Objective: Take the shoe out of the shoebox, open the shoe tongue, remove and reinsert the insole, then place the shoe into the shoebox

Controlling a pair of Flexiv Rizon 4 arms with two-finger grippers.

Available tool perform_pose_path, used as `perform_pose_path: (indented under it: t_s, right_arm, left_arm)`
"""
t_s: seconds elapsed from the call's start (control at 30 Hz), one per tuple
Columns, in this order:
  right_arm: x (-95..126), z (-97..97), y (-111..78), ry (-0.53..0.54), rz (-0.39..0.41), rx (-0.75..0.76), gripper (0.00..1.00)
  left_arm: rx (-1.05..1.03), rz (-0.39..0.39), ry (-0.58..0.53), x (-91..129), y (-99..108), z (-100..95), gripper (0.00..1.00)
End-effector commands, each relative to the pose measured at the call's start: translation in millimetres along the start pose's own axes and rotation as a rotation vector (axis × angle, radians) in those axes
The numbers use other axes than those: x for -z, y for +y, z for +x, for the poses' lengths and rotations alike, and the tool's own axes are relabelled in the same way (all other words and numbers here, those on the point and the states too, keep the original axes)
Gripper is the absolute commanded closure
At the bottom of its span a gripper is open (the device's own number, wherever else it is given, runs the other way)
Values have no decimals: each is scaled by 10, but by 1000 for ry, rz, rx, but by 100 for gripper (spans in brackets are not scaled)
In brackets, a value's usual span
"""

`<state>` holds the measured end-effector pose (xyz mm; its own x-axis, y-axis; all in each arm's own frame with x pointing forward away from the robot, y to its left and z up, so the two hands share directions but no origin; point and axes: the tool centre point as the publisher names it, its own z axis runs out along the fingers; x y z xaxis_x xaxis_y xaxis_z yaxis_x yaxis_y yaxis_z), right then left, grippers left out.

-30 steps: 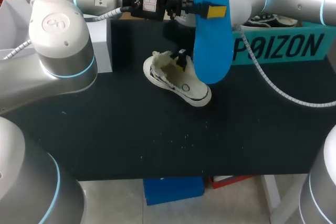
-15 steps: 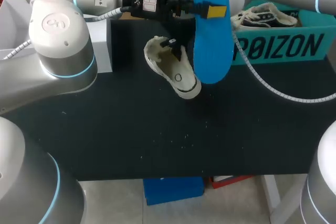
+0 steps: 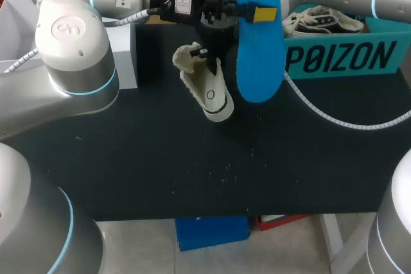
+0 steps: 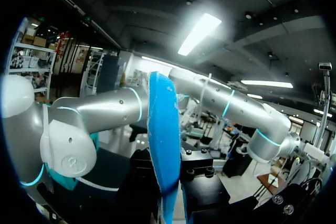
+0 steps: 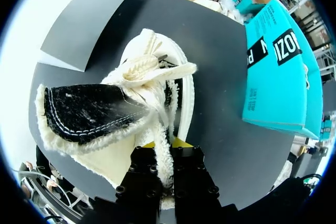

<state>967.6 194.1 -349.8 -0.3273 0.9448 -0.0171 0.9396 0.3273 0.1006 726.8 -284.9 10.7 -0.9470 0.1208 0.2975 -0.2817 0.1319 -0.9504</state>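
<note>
Upper centre: both grippers loaded
We clamp the insole (image 3: 258, 56) with our left gripper (image 3: 255, 13), the shoe (image 3: 209, 88) with our right gripper (image 5: 164, 144); that thin fleece hold could slip.

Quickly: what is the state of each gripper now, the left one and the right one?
Left gripper: closed, holding the blue insole.
Right gripper: closed, holding the white shoe by its fleecy rim.

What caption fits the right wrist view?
Right hand shut on the fleecy edge of the white shoe, tongue folded out; teal shoebox beside it.
</note>
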Motion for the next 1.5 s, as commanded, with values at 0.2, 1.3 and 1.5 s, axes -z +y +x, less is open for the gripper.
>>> perform_pose_path:
  t_s: [0.2, 1.3, 1.5]
  right_arm:
    - [-151, -33, -42, -25, -16, -89, 100]
    - [-136, -155, -257, 273, 4, -60, 0]
    - [117, -88, -292, 397, -41, -16, 0]
  left_arm:
    - [0, 0, -5, -11, 8, 8, 100]
    - [0, 0, -5, -11, 8, 8, 100]
    - [0, 0, -5, -11, 8, 8, 100]
